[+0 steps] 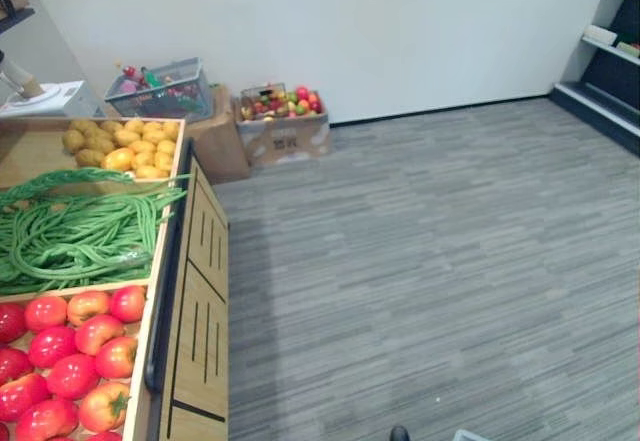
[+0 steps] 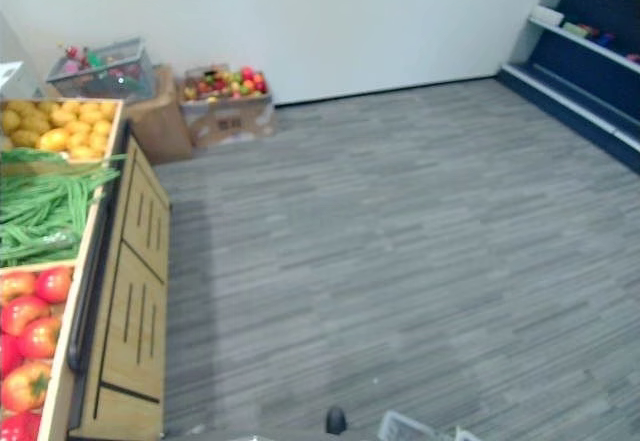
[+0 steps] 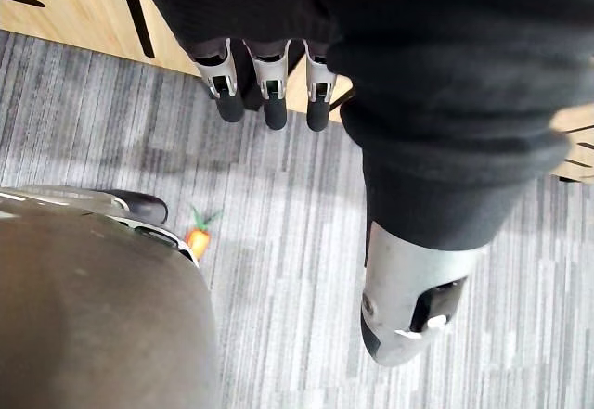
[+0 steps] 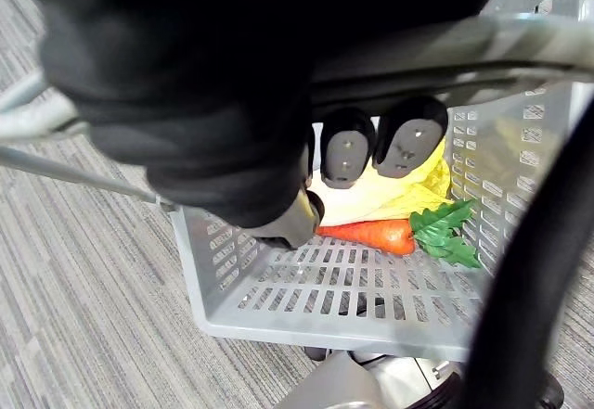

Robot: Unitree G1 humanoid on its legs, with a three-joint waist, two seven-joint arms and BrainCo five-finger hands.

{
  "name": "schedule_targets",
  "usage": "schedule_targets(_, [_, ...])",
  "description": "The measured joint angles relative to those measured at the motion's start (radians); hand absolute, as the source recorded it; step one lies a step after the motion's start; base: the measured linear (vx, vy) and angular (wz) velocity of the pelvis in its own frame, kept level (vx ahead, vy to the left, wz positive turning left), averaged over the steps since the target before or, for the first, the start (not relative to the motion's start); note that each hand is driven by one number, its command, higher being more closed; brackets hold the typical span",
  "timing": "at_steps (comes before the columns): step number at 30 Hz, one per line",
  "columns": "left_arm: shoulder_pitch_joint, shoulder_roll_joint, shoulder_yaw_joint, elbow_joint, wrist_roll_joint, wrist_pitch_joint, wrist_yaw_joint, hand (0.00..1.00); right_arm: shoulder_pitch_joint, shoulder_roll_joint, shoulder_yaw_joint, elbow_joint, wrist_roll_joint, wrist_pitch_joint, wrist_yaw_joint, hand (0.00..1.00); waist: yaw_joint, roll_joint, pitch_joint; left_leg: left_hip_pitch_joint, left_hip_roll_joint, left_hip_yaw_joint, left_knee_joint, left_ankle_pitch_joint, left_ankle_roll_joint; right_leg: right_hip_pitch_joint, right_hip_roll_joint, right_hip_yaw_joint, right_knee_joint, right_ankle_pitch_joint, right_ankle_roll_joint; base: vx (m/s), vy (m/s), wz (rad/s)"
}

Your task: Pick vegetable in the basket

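Probably best to pinch the carrot [image 4: 367, 235], lying in the basket [image 4: 206, 265] hung from the curled right hand [image 4: 347, 154], by its firm, light orange middle with the slack, straight-fingered left hand [image 3: 270, 83].

A wooden stand [image 1: 205, 246] holds potatoes [image 1: 120, 148], long green beans [image 1: 80, 231] and tomatoes [image 1: 70, 356] in separate compartments.

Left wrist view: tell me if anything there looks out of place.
A small carrot lies loose on the grey floor, apart from the wooden produce stand. It looks dropped.
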Motion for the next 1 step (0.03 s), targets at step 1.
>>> schedule_targets(1, [-0.001, 0.002, -0.002, 0.0, 0.0, 0.0, -0.002, 0.0, 0.0, 0.0, -0.002, 0.0, 0.0, 0.0, 0.0, 1.0, 0.0, 0.001, 0.0, 0.0, -0.001, -0.001, 0.002, -0.001, -0.001, 0.0, -0.001, 0.0, 0.0, 0.002, 0.001, -0.03, 0.028, -0.01])
